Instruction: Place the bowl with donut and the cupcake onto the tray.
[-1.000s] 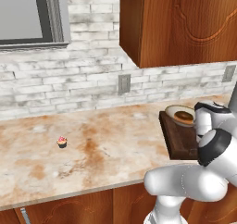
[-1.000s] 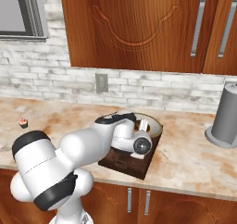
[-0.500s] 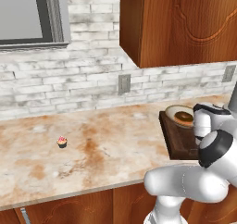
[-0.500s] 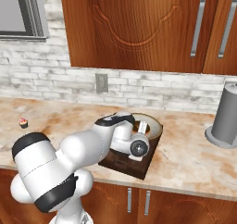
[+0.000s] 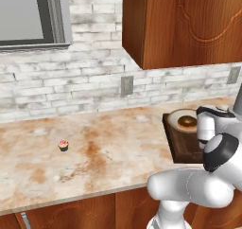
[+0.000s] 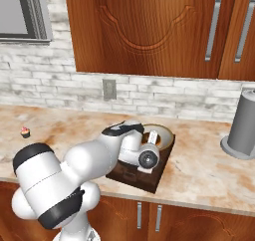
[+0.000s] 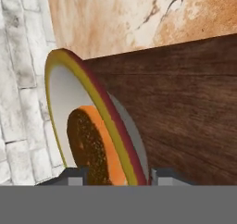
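Tool (image 7: 115, 176) sits right at the bowl (image 7: 99, 107) rim, the two finger tips either side of the rim edge at the bottom of the hand view, rim passing between them; whether they pinch it or have let go, cannot tell. Bowl rests on the tray (image 7: 185, 121), at the tray's far end toward the wall, donut (image 7: 92, 149) inside it. From the right base view the arm wraps over the tray (image 6: 144, 178) and the wrist covers the near side of the bowl (image 6: 162, 133). In the left base view the bowl (image 5: 185, 121) with donut (image 5: 186, 122) is on the tray (image 5: 182, 147), just at 9 o'clock of the wrist. So the first half looks done, judging by how things lie. Key relation for what comes next: the cupcake (image 5: 63, 145) stands alone on the counter (image 5: 108, 152), well apart from the tray, out at 9 o'clock from the tool across open counter; nothing stands between. It also shows at the far left in the right base view (image 6: 25, 132). Likely next: release if gripped, lift clear of the rim without tipping the bowl, swing left. Farther back: wall outlet (image 5: 126, 85), brick backsplash, grey canister (image 6: 245, 125) at 3 o'clock, out of the path.
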